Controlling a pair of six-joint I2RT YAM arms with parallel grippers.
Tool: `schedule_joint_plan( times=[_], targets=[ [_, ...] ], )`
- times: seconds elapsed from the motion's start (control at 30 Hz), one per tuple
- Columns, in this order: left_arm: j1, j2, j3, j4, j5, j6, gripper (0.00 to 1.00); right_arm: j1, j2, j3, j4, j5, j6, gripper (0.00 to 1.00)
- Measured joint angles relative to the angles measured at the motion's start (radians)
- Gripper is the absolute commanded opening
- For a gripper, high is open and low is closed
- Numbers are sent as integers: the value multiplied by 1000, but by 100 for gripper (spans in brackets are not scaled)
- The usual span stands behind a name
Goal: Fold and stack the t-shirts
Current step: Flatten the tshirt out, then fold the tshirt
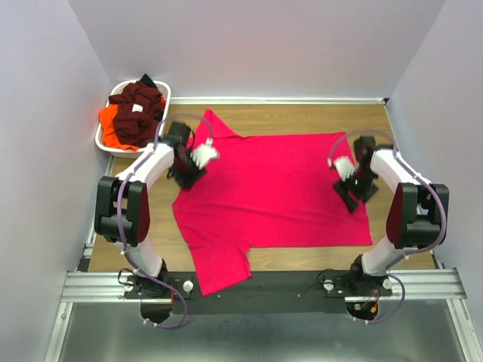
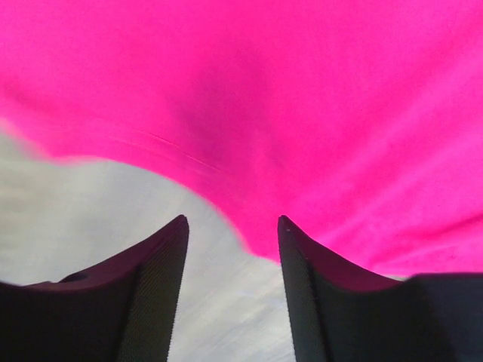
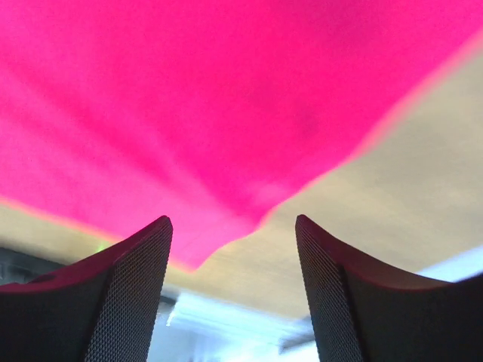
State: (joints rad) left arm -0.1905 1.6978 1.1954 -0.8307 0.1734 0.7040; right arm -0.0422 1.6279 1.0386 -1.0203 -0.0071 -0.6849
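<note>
I am likely finishing the spreading: my left gripper (image 2: 232, 220) and right gripper (image 3: 232, 220) are hanging released, the t-shirt (image 1: 279, 188) edge lying just ahead. Next I am needing to pinch it for folding.

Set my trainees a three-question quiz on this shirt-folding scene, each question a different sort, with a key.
1. True or false: the pinkish-red t-shirt lies spread out on the table.
2. The white basket stands at the table's: A far left corner, B far right corner, C near edge.
3. Fill in: the left gripper and right gripper both have ____ jaws.
Key: 1 true; 2 A; 3 open.
</note>
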Motion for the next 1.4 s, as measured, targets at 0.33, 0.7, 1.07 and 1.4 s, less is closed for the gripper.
schedule_joint_plan(
  times=[0.33,0.7,1.07,1.4],
  targets=[
    [57,281,827,93,192,-150,64,-35,280,729,-8,-202,125,85],
    [120,644,1106,358,228,-445,60,-110,764,1271,31,-262,304,70],
    [119,754,1155,502,219,-518,65,-109,920,1324,146,-229,393,57],
    [119,898,1238,483,174,-581,68,-109,964,1343,213,-217,424,53]
  ],
)
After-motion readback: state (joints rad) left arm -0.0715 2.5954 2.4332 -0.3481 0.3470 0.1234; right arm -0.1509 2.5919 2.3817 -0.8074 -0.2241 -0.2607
